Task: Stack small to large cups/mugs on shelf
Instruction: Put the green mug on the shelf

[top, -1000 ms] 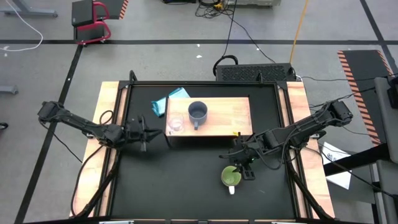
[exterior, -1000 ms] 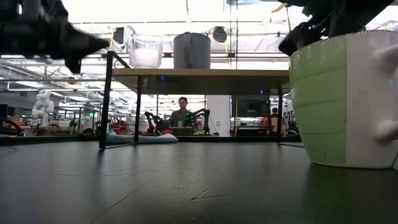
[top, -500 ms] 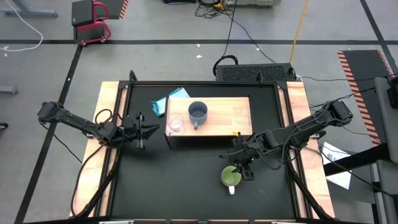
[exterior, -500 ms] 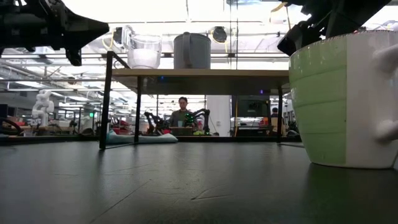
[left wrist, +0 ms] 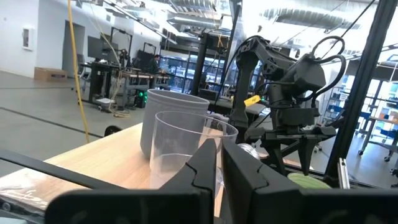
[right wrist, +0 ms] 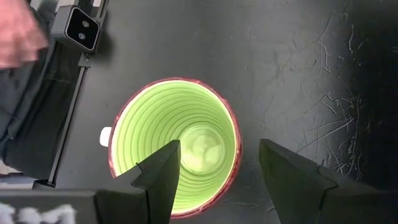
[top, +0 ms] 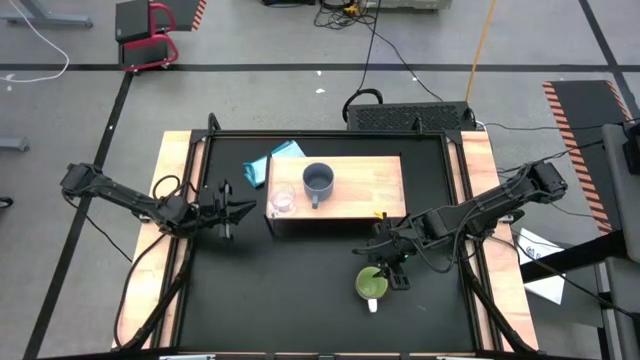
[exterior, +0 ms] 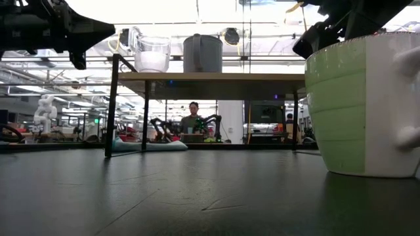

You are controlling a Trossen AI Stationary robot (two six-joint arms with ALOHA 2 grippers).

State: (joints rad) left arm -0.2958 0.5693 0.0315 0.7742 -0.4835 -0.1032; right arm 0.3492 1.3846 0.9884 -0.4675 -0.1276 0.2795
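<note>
The shelf (top: 340, 190) is standing at the far middle of the black table (top: 290, 290), plank top facing up. Two vessels are sitting on that top, near its left end: the small clear glass cup (top: 282, 201) at the front left corner and the grey-blue mug (top: 318, 181) just beside it, further back, handle pointing toward the near edge. The green mug (top: 371, 285) is resting upright on the table in front of the shelf's right part, its white handle turned to the near side. The right gripper (top: 388, 262) is hanging directly over this mug; the right wrist view is looking straight down into the ribbed green interior (right wrist: 177, 146), and the fingers (right wrist: 163, 171) are spread wide, one over the rim and one apparently past it, though their height above the mug is hard to judge. The left gripper (top: 237, 209) is hovering over the table left of the shelf, pointing at the glass cup, its fingers (left wrist: 202, 165) nearly together with only a slim gap. A blue cloth (top: 272, 160) is lying by the shelf's back left corner.
</note>
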